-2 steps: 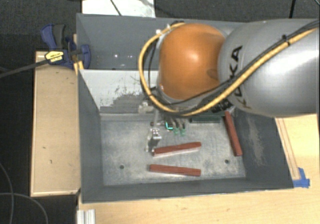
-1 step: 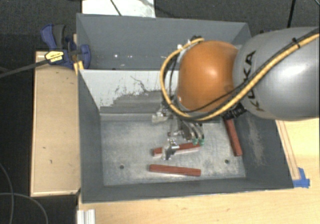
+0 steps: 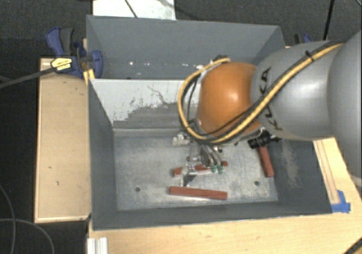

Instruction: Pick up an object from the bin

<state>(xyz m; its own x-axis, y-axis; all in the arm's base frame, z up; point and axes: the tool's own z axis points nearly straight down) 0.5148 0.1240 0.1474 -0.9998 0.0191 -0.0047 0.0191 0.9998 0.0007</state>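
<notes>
My gripper (image 3: 199,167) reaches down into the middle of the bin floor, under the orange wrist cover. Its tips sit at a red-brown stick that runs behind them and shows on both sides. A long flat red-brown stick (image 3: 197,193) lies just in front of the gripper, apart from it. I cannot make out the state of the gripper from here.
A red-brown stick lies at the right side of the bin floor, partly under the arm. The far left of the floor holds only small specks.
</notes>
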